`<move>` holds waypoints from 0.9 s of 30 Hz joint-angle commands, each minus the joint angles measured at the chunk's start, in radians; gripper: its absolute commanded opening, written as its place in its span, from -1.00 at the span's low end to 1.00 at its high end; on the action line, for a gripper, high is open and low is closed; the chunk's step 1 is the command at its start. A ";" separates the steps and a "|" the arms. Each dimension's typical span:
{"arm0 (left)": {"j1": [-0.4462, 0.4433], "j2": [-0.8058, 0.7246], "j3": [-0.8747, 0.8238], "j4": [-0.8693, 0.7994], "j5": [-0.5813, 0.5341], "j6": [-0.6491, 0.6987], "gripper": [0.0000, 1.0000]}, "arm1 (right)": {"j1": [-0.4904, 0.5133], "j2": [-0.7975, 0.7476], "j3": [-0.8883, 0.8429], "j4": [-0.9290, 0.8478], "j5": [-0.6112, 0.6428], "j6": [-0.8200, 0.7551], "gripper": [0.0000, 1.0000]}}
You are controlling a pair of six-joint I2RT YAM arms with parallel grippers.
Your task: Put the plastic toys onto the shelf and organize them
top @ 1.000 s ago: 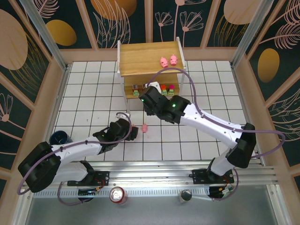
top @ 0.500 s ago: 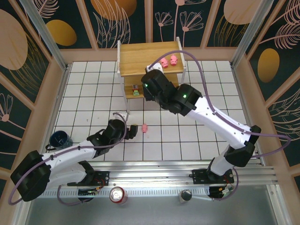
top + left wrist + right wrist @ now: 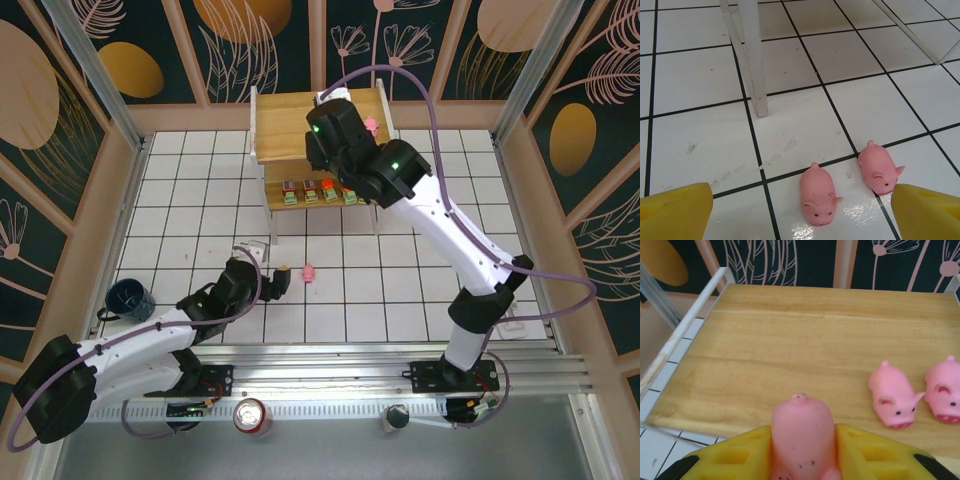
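The right arm has been swung up and away from the lower tier over the past second, and the right gripper is now carried above the top board of the shelf, where it is seen clenched on a pink pig. The held pig is pinched between the yellow fingers, its rounded body standing up out of them. Just ahead of the gripper and to its right, two other pigs are laid side by side on the light wooden board, close together, snouts turned back toward the fingers. Bare board is spread ahead of the gripper and to its left, as far as the white rail. With the arm lifted, a row of blocky pieces with green bases is uncovered on the lower tier, below and behind the gripper. The left gripper is kept low over the tiled table with its fingers spread wide and nothing gripped. Two floor pigs are found between and just ahead of those open fingers, one near the middle and one closer to the right finger. A white leg of the shelf is planted farther ahead, to the left of centre.
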 commanded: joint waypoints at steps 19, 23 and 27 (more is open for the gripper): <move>0.005 -0.019 -0.020 0.053 0.014 0.015 0.84 | -0.097 0.106 0.072 -0.037 -0.061 -0.049 -0.29; 0.006 -0.017 -0.018 0.053 0.015 0.015 0.84 | -0.104 0.117 0.072 -0.038 -0.066 -0.052 -0.27; 0.005 -0.020 -0.019 0.053 0.015 0.014 0.84 | -0.114 0.128 0.072 -0.035 -0.076 -0.056 -0.26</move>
